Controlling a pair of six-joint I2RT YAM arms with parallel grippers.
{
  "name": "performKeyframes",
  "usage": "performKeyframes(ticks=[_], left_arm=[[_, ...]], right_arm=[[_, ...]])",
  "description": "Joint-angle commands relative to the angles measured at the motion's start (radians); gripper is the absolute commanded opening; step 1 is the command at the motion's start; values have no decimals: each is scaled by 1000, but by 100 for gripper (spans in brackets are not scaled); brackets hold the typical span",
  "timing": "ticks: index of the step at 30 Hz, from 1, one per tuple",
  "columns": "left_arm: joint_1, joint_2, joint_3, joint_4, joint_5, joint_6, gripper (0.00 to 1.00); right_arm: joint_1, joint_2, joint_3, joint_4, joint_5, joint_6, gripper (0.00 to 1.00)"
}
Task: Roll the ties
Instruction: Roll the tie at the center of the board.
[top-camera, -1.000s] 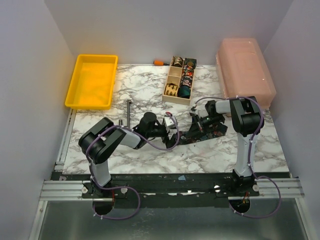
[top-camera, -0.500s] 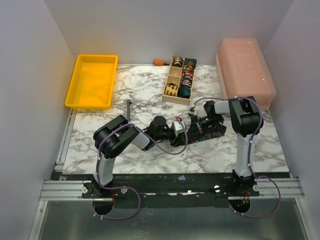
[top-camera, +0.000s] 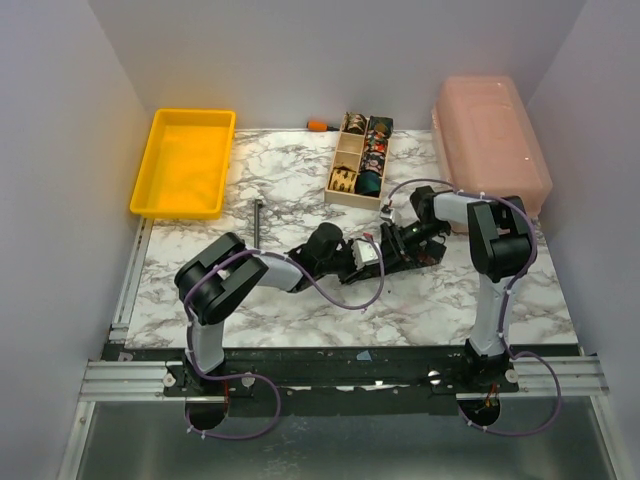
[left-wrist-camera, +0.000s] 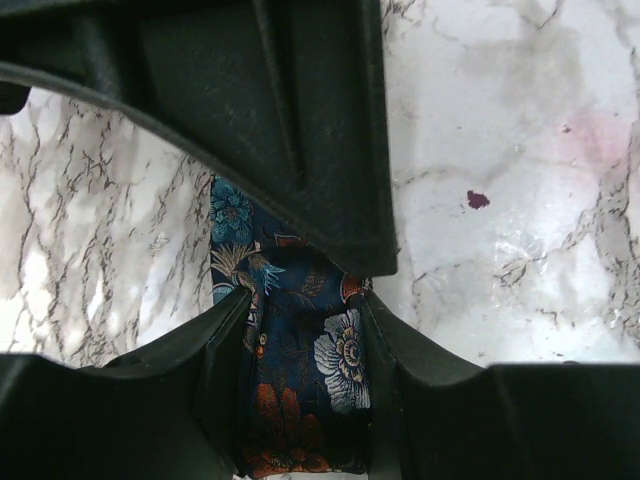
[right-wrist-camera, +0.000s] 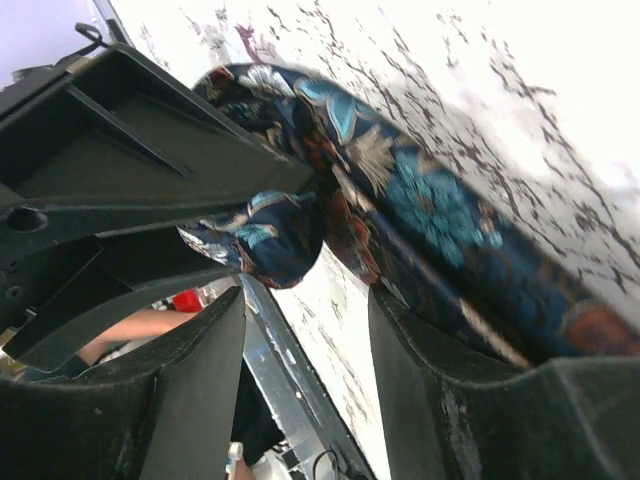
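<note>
Task object: the floral tie (left-wrist-camera: 300, 380) lies flat on the table (top-camera: 300, 300) near its middle, between the two wrists and well apart from the wooden box (top-camera: 358, 160).
Left fingers: the left fingers (left-wrist-camera: 215, 350) flank the tie's two edges, with fabric filling the gap. They hold the rolled end.
Right fingers: the right fingers (right-wrist-camera: 190, 390) stand apart and grip nothing. The rolled end (right-wrist-camera: 262, 235) sits just beyond their tips, and the strip crosses one finger.
Clearance: both heads sit nearly touching over the same short stretch of fabric.
Risk 1: if the left fingers let go of the rolled end, any tug on the strip probably uncoils it.
Risk 2: the fingers may collide because of the tight spacing.
Risk 3: the fabric may bunch or slip sideways if the left fingers close further across its width.
Risk 4: a skewed first turn likely produces a cone rather than a coil.
</note>
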Motion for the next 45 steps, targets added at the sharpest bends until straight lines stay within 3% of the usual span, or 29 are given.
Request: performKeyframes(ticks=[1, 9, 15, 21, 26, 32, 38, 45], left_arm=[[11, 3, 3, -292, -77, 111, 33], [10, 26, 79, -418, -15, 130, 35], [13, 50, 120, -466, -2, 120, 36], [26, 46, 140, -501, 53, 110, 37], [43, 39, 134, -532, 97, 124, 37], [59, 32, 125, -558, 123, 167, 37], [71, 50, 157, -586, 102, 167, 38], [73, 53, 159, -572, 89, 154, 39]], right_arm=[[1, -37, -37, 51, 72, 66, 55], [22, -20, 7, 130, 44, 122, 54], [23, 26, 18, 135, 24, 96, 44], [23, -26, 50, -25, -21, -12, 42], [-3, -103, 69, -63, 45, -7, 42], [-9, -43, 108, 52, 178, 74, 42], [-9, 8, 78, 69, 318, 50, 38], [-9, -61, 33, 54, 309, 49, 34]])
